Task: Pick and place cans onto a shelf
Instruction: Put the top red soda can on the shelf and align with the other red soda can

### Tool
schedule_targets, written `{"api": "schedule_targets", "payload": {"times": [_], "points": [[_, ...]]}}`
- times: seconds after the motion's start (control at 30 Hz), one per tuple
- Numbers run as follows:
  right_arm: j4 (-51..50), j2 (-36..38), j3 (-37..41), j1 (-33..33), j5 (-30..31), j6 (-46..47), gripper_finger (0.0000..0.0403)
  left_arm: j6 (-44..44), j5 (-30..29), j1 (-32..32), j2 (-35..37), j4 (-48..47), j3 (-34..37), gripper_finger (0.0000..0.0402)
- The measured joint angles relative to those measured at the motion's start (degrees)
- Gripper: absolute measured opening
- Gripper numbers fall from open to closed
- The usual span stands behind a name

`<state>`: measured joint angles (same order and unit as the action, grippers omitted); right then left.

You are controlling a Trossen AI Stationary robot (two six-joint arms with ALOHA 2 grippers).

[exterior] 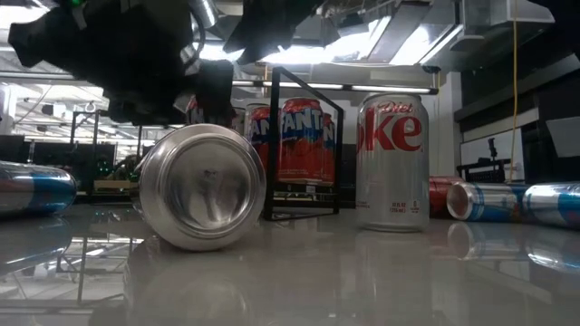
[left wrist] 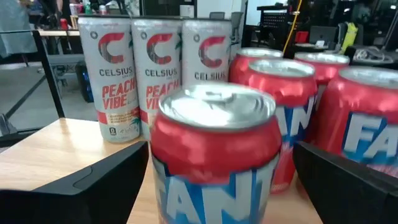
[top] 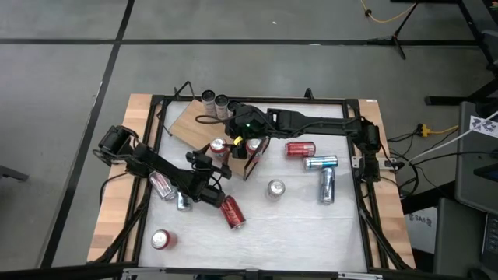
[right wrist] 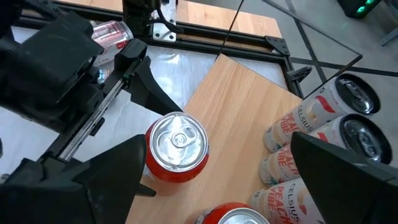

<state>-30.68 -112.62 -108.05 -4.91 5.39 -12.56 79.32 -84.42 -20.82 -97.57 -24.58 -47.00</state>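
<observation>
The shelf [top: 187,120] is a light wooden board raised above the white table, with a black frame [top: 250,162] at each end. Three slim Celsius cans [left wrist: 155,68] and several red cans [left wrist: 280,93] stand upright on it. At the board's near edge a red Fanta can [left wrist: 214,155] [right wrist: 177,146] stands on its base. My left gripper [left wrist: 222,149] [top: 216,158] is open and level, one finger on each side of that can; I see no touch. My right gripper [right wrist: 217,149] [top: 237,124] hangs open above the shelf, pointing down at a slant, holding nothing.
Loose cans lie and stand on the table: a red one lying [top: 233,211], a red one upright [top: 161,239], a silver one upright [top: 275,188], blue-and-silver ones [top: 327,185] at the right. In the low view, a lying can [exterior: 199,186] and a Diet Coke can [exterior: 391,163] stand close.
</observation>
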Motion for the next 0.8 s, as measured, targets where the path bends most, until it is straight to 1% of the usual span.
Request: {"api": "schedule_targets", "payload": {"times": [0.17,0.33,0.47,0.63,0.8], "points": [[-1.8,0.0,-2.0,0.0,0.0,0.0,0.0390,-2.8,-0.1,0.0,4.4,-0.3,0.0,0.0392],[-4.3,0.1,-5.1,0.0,0.0,0.0,0.0390,-10.6,-0.1,0.0,9.5,-0.3,0.0,0.0392],[-8.4,0.1,-8.4,0.0,0.1,0.0,0.0390,-17.8,1.5,0.0,14.2,-0.3,0.0,0.0392],[-15.6,0.1,-12.4,0.0,0.1,0.1,0.0390,-26.4,5.7,0.1,21.6,-0.2,0.0,0.0392],[-22.0,0.2,-13.2,0.1,0.1,0.8,0.0390,-33.8,14.3,2.2,29.8,-0.5,0.0,0.0392]]}}
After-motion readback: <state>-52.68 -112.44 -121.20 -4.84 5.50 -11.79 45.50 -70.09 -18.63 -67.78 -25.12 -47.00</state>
